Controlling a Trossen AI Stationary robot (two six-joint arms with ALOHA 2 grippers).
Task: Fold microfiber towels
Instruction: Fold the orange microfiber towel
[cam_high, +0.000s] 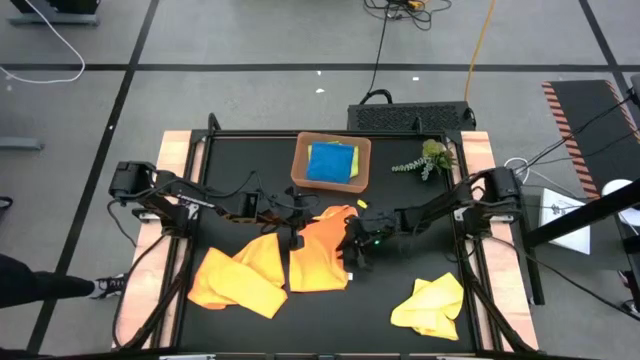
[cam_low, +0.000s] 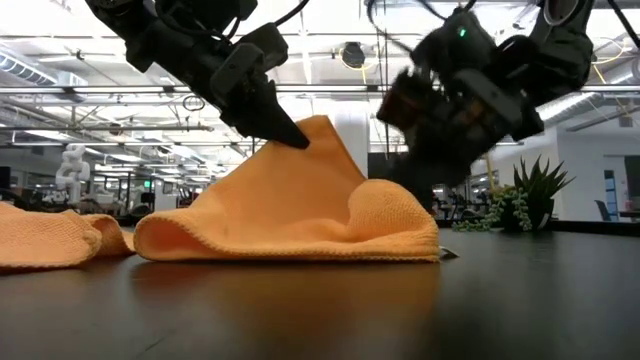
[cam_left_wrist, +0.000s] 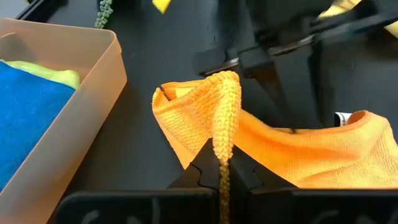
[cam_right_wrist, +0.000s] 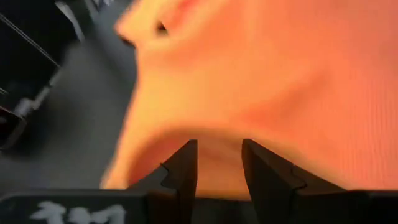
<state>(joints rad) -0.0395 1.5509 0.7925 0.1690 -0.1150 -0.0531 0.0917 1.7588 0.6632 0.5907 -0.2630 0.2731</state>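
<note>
Orange towel pinched up at mid-worktop by the left gripper

Nearest lie a yellow towel at the right and a second orange towel at the left, both crumpled; behind them the middle orange towel sits on the black worktop, its far corner lifted by the left gripper, clamped on the fold, while the right gripper hovers narrowly parted at its right edge; farthest, a brown tray holds a blue towel

Lab/workshop: ceiling trusses, floor cables
</note>
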